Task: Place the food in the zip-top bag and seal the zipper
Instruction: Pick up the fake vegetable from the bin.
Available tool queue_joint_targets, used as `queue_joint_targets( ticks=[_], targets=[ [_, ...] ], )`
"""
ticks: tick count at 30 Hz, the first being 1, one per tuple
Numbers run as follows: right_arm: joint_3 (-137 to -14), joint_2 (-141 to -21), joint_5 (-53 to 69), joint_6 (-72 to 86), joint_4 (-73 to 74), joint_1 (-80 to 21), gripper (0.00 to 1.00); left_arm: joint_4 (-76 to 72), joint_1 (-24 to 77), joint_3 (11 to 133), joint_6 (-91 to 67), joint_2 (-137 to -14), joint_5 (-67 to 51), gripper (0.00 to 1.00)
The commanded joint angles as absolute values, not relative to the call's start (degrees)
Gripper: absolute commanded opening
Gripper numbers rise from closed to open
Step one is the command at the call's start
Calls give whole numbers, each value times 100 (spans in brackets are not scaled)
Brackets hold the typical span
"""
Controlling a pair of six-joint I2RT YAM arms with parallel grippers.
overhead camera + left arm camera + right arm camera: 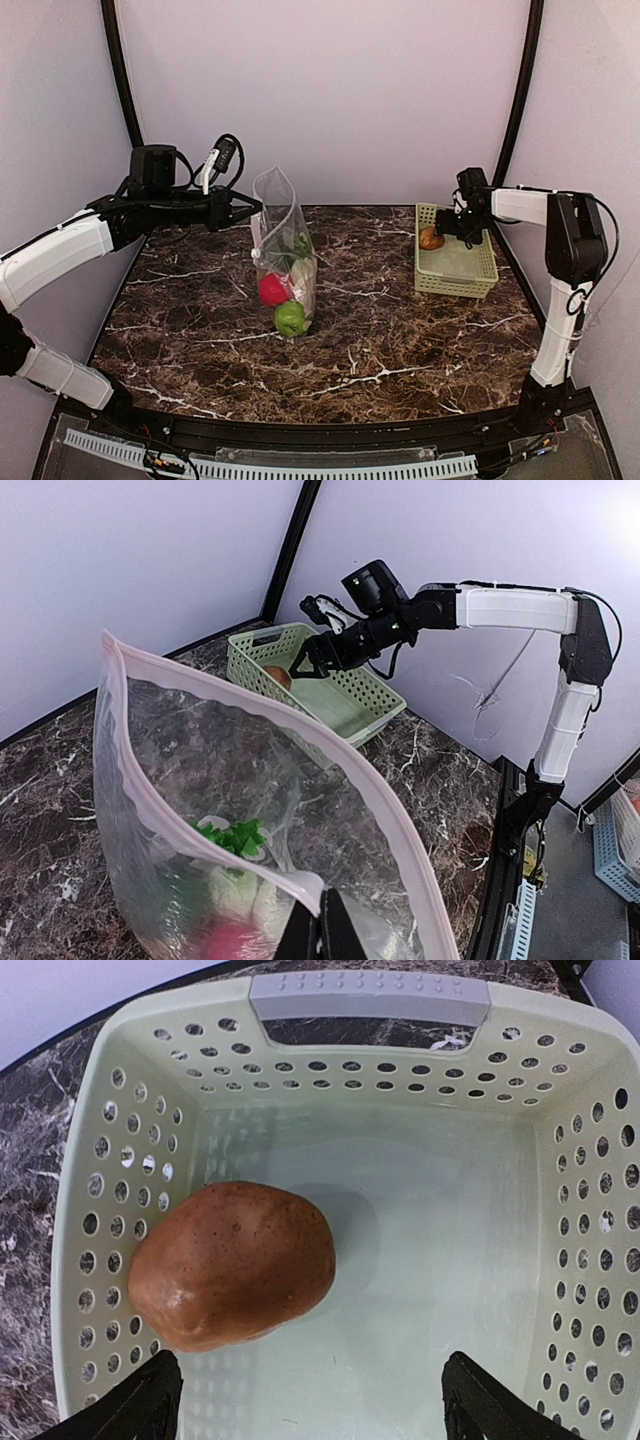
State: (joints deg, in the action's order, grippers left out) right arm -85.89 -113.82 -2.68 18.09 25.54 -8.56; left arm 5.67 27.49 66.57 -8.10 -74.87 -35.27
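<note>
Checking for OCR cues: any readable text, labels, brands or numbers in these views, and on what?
None: no text is readable in any view.
Bag, basket and brown food carry no print.
Raised dots on the handle are not letters.

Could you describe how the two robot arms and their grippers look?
Both arms have white links and black joints. The left arm carries a black camera block and a looped black cable near its wrist. A thin black cable runs along the right arm. The left gripper and right gripper are black, each with two fingers.
</note>
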Motion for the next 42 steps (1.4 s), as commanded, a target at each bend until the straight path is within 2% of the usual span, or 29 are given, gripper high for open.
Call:
queue_joint_targets(
  ticks=[1,11,21,28,34,38,42],
  targets=[
    [-8906,-11560,-25,2138,2260,-835,89,555,2725,6583,-779,-7532,-3571,1],
    [-9368,-12146,310,2399,2365,-842,93,540,2725,6587,-797,-7536,-3593,1],
    [-9371,-12283,212,2383,2486,-949,92,529,2725,6574,-809,-7515,-3600,1],
    [-9299,-12271,90,2272,2505,-940,87,521,2725,6574,-815,-7481,-3588,1],
    [-9502,-12481,107,2328,2547,-924,87,520,2725,6574,-816,-7479,-3595,1],
    [-9677,-12688,21,2364,2664,-927,82,533,2724,6582,-804,-7463,-3594,1],
    [-9727,-12752,-123,2352,2663,-923,72,536,2725,6583,-791,-7445,-3586,1]
  ],
)
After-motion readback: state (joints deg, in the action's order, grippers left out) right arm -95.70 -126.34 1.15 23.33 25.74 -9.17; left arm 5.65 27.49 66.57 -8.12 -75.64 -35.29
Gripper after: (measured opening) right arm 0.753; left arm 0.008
